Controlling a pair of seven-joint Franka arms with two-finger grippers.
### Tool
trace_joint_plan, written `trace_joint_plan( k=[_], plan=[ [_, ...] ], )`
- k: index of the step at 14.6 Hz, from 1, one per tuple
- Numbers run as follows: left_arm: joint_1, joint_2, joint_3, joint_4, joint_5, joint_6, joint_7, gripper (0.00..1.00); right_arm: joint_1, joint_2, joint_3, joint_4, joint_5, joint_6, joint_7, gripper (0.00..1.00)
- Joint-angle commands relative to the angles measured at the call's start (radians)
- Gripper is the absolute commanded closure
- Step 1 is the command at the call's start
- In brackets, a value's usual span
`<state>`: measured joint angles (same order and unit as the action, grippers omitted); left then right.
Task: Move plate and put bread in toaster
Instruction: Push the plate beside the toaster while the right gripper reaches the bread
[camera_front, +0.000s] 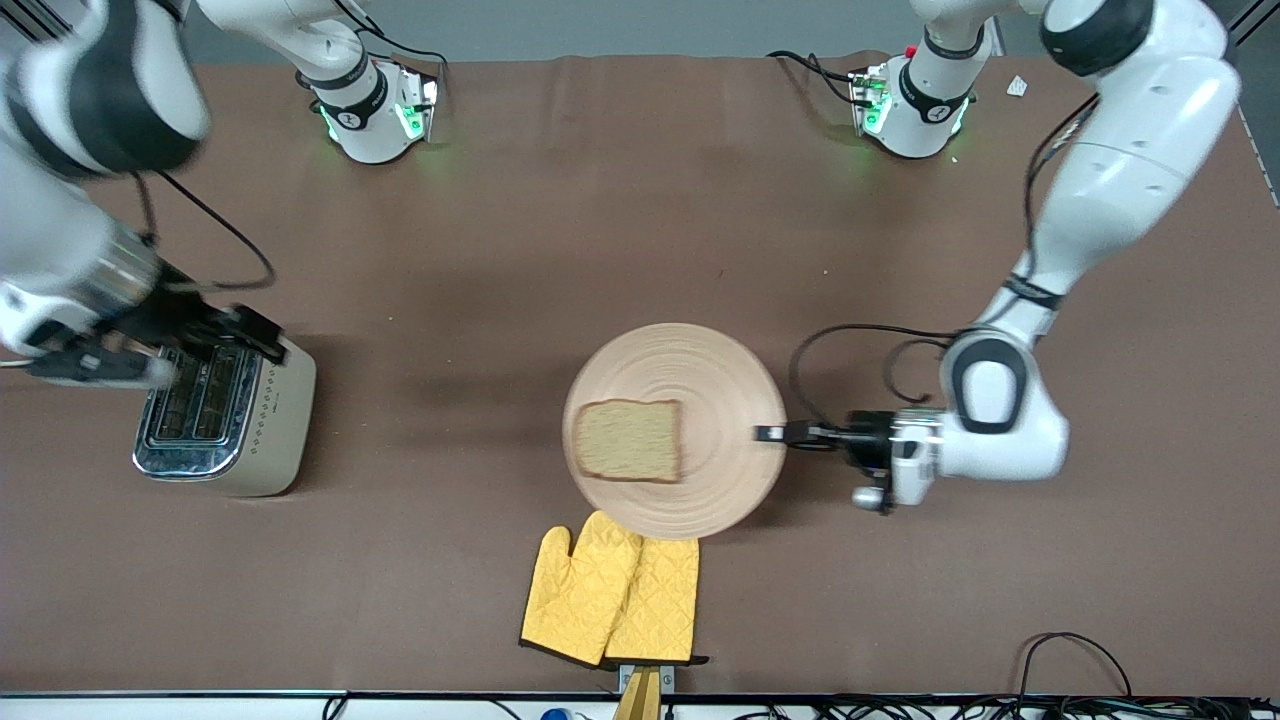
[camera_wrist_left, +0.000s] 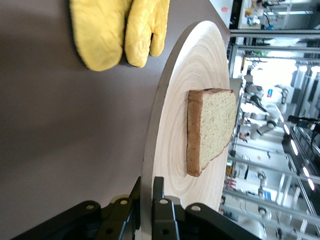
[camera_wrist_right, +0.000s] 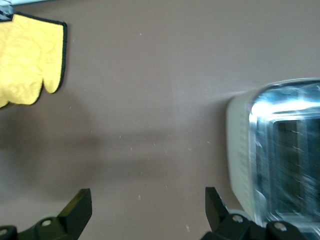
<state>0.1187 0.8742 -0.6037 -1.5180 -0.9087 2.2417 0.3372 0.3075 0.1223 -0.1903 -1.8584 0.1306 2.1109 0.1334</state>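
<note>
The fingers (camera_wrist_left: 162, 215) of my left gripper (camera_front: 770, 434) are pinching the rim of the wooden plate (camera_front: 720, 380), which is carrying the bread slice (camera_front: 630, 440) beside two yellow oven mitts (camera_front: 612, 590). My right gripper (camera_wrist_right: 147, 210) is hanging wide open, holding nothing, over the toaster (camera_front: 235, 415).

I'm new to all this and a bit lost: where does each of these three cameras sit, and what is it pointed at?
Front view: high across the table, facing both arms; shows plate, bread, toaster, yellow mitts.
Left wrist view: on the left arm; left gripper shut on the plate's rim.
Right wrist view: on the right arm; right gripper, jaws open, beside the toaster.
Shared: both wrist views catch the mitts.
</note>
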Motion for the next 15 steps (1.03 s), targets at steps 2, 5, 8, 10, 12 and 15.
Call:
trace_joint_plan(
  k=[2, 5, 8, 10, 12, 15],
  plan=[
    [-0.271, 0.049, 0.018, 0.051, -0.081, 0.252, -0.107, 1.0, 0.07, 0.127, 0.0, -0.09, 0.017, 0.243, 0.023, 0.0],
    [-0.405, 0.156, 0.024, 0.149, -0.082, 0.341, -0.122, 1.0, 0.09, 0.226, 0.0, -0.067, 0.081, 0.314, 0.006, 0.0],
    [-0.494, 0.222, 0.024, 0.193, -0.082, 0.456, -0.121, 0.99, 0.091, 0.269, 0.0, -0.056, 0.081, 0.32, -0.008, 0.0],
    [-0.501, 0.229, 0.024, 0.196, -0.082, 0.464, -0.122, 0.87, 0.097, 0.278, 0.0, -0.105, 0.081, 0.308, -0.008, 0.0],
    [-0.49, 0.218, 0.024, 0.191, -0.084, 0.464, -0.147, 0.02, 0.107, 0.235, 0.0, -0.198, 0.081, 0.326, -0.008, 0.0],
    [-0.42, 0.171, 0.024, 0.19, -0.047, 0.432, -0.233, 0.0, 0.156, 0.23, -0.001, -0.269, 0.081, 0.434, -0.008, 0.03]
  ],
)
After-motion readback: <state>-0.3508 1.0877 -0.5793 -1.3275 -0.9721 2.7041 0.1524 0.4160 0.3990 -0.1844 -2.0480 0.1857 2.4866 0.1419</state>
